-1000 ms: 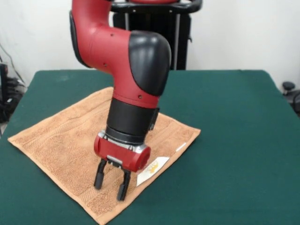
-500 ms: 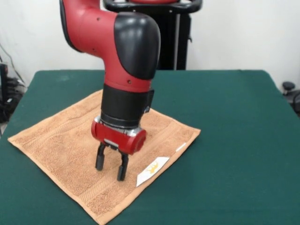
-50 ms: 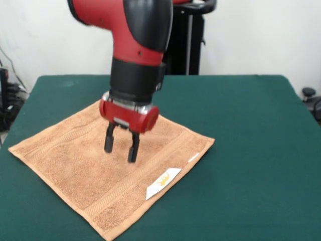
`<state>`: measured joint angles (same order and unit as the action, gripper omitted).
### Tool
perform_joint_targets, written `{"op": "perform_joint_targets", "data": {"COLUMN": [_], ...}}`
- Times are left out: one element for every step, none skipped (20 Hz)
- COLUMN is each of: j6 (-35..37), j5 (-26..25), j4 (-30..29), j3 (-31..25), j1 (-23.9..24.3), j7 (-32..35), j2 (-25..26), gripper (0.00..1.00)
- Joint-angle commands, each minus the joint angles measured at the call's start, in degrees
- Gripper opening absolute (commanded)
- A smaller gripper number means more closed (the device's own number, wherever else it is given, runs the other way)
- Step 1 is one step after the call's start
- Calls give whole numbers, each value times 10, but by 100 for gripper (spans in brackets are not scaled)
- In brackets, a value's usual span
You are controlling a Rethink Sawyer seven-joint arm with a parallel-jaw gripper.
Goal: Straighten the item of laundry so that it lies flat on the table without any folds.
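On the table point(image 3: 251, 125), the towel point(image 3: 75, 165) lies flat beneath the parted gripper point(image 3: 121, 146).

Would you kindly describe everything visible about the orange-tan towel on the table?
The towel is a roughly square orange-tan terry cloth with woven border bands and a white tag at its near right edge. It lies spread flat on the green table, turned diamond-wise, with no folds visible. The open gripper hangs above its middle, holding nothing.

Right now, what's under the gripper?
The orange towel, spread flat on the green table. The open gripper holds nothing. The arm hides part of the towel's far corner; what lies beneath the towel can't be seen.
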<state>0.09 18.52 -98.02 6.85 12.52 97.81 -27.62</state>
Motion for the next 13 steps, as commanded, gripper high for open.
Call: {"op": "perform_joint_targets", "data": {"j6": [98, 112, 124, 138, 146, 151, 146, 138, 126, 123, 121, 130, 139], "j5": [-37, -39, -41, -42, -44, -48, -53, -60, -67, -74, -81, -86, -95], "j4": [-136, -140, -145, -146, -151, -151, -155, -161, -162, -163, -160, -153, -147], "j3": [-79, -77, -75, -71, -68, -65, -66, -68, -67, -62, -56, -46, -41], "j1": [5, 4, 2, -1, -4, -6, -5, -2, -3, -7, -12, -19, -22], "j7": [72, 69, 68, 65, 63, 59, 57, 56, 55, 53, 52, 48, 39], "j2": [-88, -99, -112, -122, -132, -138, -141, -144, -143, -148, -149, -153, -155], "gripper": [100, 100, 100, 100, 100, 100, 100, 100, 100, 100, 100, 100, 100]}}
